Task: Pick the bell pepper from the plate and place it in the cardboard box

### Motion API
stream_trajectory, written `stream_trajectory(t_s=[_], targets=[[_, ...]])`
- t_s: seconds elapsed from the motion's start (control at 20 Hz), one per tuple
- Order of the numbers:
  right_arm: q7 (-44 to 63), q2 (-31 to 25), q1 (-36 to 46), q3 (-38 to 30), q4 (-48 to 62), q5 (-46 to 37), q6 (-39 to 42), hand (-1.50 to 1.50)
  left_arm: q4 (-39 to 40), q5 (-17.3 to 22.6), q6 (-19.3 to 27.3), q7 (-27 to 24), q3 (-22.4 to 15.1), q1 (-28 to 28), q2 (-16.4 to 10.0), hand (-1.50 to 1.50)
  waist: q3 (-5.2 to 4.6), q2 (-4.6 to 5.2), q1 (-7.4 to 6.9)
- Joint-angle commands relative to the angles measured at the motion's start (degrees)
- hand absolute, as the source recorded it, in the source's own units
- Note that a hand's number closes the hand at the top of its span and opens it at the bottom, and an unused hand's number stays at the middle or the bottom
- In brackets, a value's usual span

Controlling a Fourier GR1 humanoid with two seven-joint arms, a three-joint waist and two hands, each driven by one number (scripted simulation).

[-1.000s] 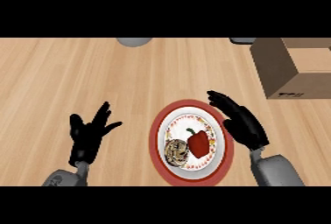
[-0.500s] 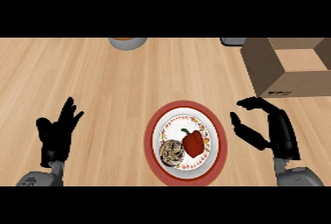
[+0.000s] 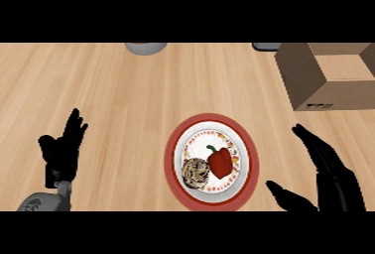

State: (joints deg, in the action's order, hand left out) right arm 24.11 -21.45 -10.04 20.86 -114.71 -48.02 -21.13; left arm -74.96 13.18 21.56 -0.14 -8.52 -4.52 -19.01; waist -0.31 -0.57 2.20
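Shiny red bell pepper [image 3: 219,162] lies on its side mid-plate, on the round white plate w/ broad red rim [image 3: 172,155], thin green stem pointing up-left; close at its left, touching or just beside it, sits a brown speckled round pastry [image 3: 196,172]. Pepper is prob. light & hollow, fairly stiff, but the smooth waxy skin looks slippery and the lobed body could roll; best taken across its wide middle, thumb one side & fingers the other, not by the stem, and from the right to keep off the pastry. Black right hand [image 3: 333,173] is just right of the plate; its fingers [image 3: 311,141] are straight, spread well away from the thumb, holding nothing, clear of the pepper. Black left hand [image 3: 62,154] rests near the left edge, fingers up & relaxed. Open brown cardboard box [image 3: 330,92] stands on the pale wooden desk [image 3: 132,99] at upper right, well apart from the plate.
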Motion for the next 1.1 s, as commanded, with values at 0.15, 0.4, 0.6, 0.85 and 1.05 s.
stream_trajectory(t_s=[0.15, 0.4, 0.6, 0.85, 1.05], targets=[[25.62, 2.97, 3.02, 7.76, -15.00, -10.76, 21.81, -1.50, 0.52, -1.03, -0.59, -1.16, -0.91, -0.01, 1.42, 0.00, 0.03, 0.48, -2.15], [37.96, 8.72, 12.13, 11.90, -16.03, -11.62, 36.95, -1.50, 1.39, -0.75, -2.89, -2.37, -0.23, -0.01, 1.46, 0.00, 0.16, 0.64, -2.69], [44.03, 14.72, 14.63, 14.91, -13.72, -11.83, 43.07, -1.50, 2.40, -2.02, -1.81, -1.19, 0.42, -1.75, 1.79, 0.00, 0.22, 0.60, -2.35], [47.55, 20.07, 17.01, 14.90, -7.12, -13.44, 47.50, -1.50, 1.22, -1.61, -1.89, -1.17, 0.71, -1.26, 2.30, 0.00, 0.18, 0.58, -2.46], [49.74, 21.29, 18.59, 13.32, -2.70, -10.98, 46.75, -1.50, 2.89, -1.03, -3.58, -1.72, 2.04, -2.61, 1.54, 0.00, 0.18, 0.72, -2.39]])
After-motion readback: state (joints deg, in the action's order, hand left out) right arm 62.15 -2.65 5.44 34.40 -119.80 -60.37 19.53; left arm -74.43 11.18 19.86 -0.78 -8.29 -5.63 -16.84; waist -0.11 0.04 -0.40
